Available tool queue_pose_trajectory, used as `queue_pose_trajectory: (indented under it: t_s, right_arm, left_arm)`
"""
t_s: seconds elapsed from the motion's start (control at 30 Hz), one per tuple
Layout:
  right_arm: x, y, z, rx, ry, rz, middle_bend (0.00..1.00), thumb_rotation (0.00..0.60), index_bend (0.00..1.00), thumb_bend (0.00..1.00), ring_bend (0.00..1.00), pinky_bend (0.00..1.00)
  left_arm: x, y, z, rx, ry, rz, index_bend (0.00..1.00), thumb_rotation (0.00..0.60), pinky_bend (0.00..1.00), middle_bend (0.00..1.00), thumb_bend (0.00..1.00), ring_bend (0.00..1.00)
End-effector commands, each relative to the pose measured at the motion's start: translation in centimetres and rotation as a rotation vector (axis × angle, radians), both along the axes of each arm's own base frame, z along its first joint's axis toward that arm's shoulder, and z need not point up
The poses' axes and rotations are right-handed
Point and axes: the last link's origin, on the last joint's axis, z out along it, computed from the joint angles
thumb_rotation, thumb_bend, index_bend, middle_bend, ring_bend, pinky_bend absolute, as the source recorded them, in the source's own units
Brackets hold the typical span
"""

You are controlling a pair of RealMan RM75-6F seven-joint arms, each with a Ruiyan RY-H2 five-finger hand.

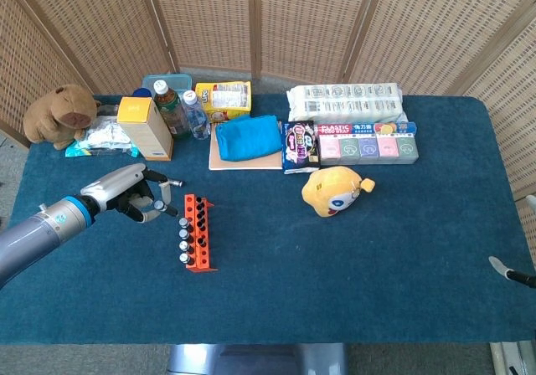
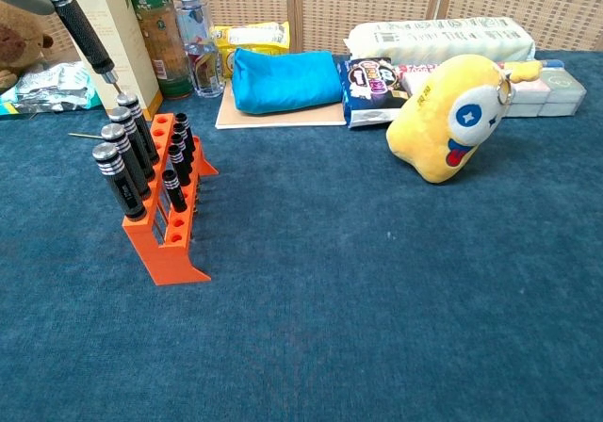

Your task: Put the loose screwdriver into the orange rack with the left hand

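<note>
Screwdriver (image 2: 80,28) is hanging tilted in the left hand (image 1: 134,195), its black knurled handle running down and to the right from the fingers, with the metal tip hovering just above the far end of the rack (image 2: 168,217). In the chest view only the edge of that hand is showing at the top left corner, closed around the tool's cap end; in the head view the hand is sitting just left of the rack, fingers curled toward it. The rack is standing on the blue counter (image 1: 352,266) just right of the hand, already carrying a row of upright drivers with silver caps. Beyond the hand, a tan box (image 1: 144,127) and two bottles (image 1: 180,109) are standing near the counter's back edge, and a brown plush (image 1: 59,115) is lying further to its left. Well off to the right of the hand, a yellow plush (image 1: 335,190) is lying on its side. The right hand (image 1: 511,271) is barely showing at the counter's far right edge, and it is open.
</note>
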Motion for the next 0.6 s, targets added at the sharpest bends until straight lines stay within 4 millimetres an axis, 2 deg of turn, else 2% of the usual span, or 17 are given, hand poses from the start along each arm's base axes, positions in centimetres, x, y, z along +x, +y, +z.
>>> queue_pose_trajectory:
  t_s: [0.03,0.6]
  right_arm:
    - [0.03,0.02,0.0,0.0,0.0,0.001,0.0,0.6,0.07,0.0,0.0,0.0]
    - [0.06,0.07,0.07,0.001,-0.004,0.001,0.0,0.6,0.07,0.0,0.0,0.0]
  left_arm:
    - [-0.12,0.06,-0.01,0.002,0.002,0.002,0.57,0.6,1.0,1.0,0.44,1.0]
    - [0.07,0.16,-0.49,-0.005,0.003,-0.006,0.57,0.6,1.0,1.0,0.44,1.0]
